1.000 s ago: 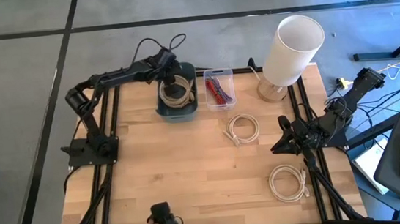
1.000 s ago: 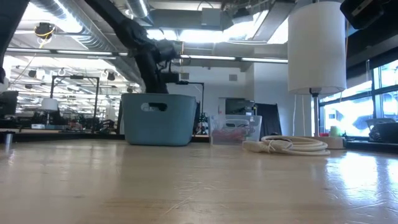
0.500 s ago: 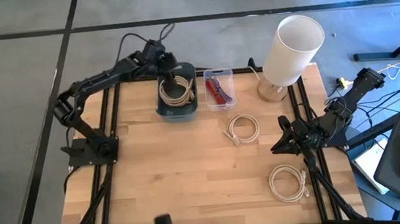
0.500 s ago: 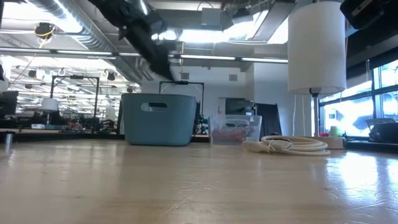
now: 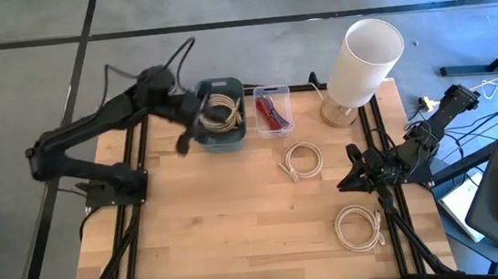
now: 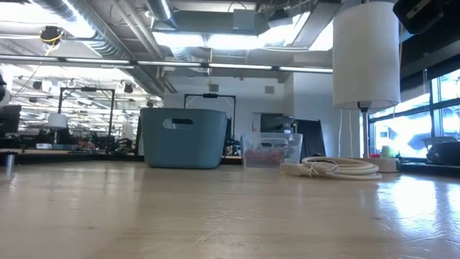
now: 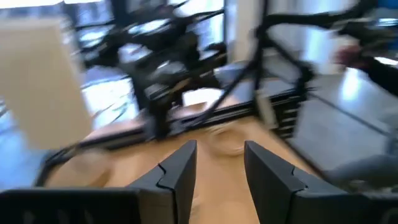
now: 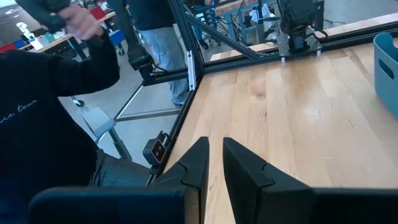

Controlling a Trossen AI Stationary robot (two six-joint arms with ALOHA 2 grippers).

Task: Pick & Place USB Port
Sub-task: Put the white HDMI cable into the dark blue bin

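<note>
On the wooden table (image 5: 238, 214), the white lamp (image 5: 362, 60) stands at the far right corner, with a teal bin (image 5: 221, 115) already holding one coiled cable (image 5: 220, 112) beside a clear tray of red pieces (image 5: 272, 110). Two more white cable coils, one (image 5: 302, 161) near the middle and one (image 5: 359, 226) toward the near right, lie on the boards, so the job looks only partly done. The left gripper (image 5: 185, 138) hangs just beside the bin, jaws parted and empty in its wrist view. The right gripper (image 8: 213, 163), nearly closed on nothing, waits at the table's right edge. A person (image 8: 50, 106) stands beyond it.
</note>
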